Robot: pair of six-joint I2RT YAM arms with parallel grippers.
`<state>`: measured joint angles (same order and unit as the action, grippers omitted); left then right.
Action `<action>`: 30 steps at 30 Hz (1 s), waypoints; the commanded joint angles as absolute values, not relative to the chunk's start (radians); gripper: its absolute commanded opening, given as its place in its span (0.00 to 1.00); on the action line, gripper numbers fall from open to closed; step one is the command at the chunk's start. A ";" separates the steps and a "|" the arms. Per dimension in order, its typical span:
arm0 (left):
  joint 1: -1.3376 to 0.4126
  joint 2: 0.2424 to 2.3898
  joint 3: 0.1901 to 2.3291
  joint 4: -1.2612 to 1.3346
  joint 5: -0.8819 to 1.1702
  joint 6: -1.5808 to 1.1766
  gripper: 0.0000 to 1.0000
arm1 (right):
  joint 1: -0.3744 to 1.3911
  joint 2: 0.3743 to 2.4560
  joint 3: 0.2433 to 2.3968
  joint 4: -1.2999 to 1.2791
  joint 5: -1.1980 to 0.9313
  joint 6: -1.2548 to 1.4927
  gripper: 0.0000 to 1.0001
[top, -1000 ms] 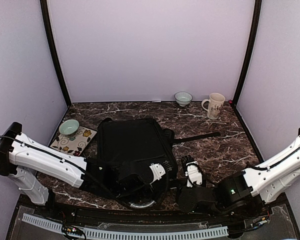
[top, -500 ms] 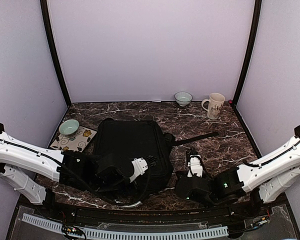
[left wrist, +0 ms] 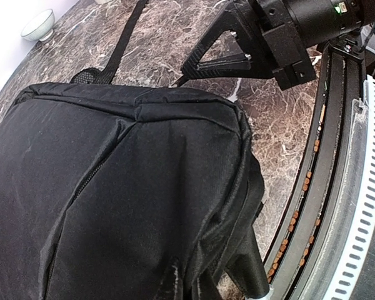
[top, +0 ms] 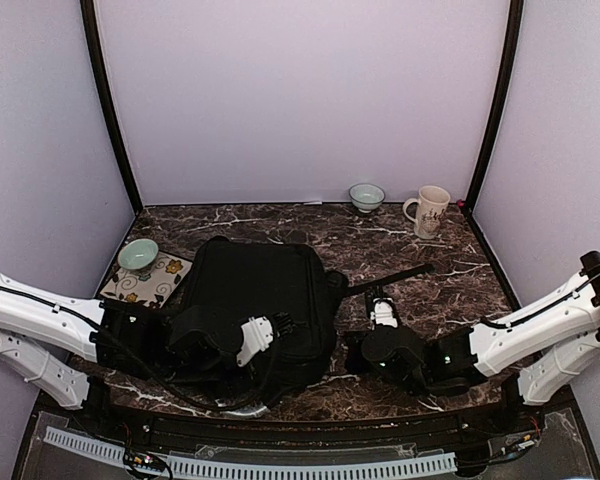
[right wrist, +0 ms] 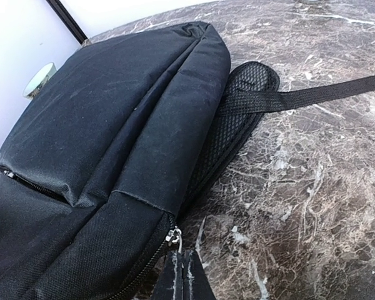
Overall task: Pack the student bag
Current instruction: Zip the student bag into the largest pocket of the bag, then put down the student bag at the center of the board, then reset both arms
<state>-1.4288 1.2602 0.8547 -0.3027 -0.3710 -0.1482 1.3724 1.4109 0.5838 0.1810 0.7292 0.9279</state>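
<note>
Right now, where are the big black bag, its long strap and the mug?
student bag [top: 265, 285], top view, middle of its upper fabric panel.
strap [right wrist: 325, 92], right wrist view, flat webbing beyond the bag's corner.
mug [top: 432, 211], top view, its side wall.

Centre-left on tabletop: student bag, lying flat; its strap runs out to the right. Left of bag: small bowl on a mat. Far edge, behind and right of bag: second bowl, mug just right of it.
</note>
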 commanded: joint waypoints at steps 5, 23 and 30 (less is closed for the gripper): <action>-1.433 1.177 0.851 -0.322 -0.522 -0.206 0.98 | 1.283 1.308 0.624 -0.033 0.762 0.898 0.73; -0.818 0.896 0.610 0.128 -0.780 -0.028 0.98 | 0.763 1.093 0.782 -0.150 0.799 0.322 1.00; -0.572 0.879 0.424 0.505 -0.772 0.129 0.99 | 0.424 1.066 0.592 0.169 0.519 0.121 1.00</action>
<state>-0.6815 0.8646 0.4900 0.2184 -0.7624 0.0086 0.5518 1.0836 0.6964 -0.0616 0.6594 0.2871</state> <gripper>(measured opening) 0.986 0.999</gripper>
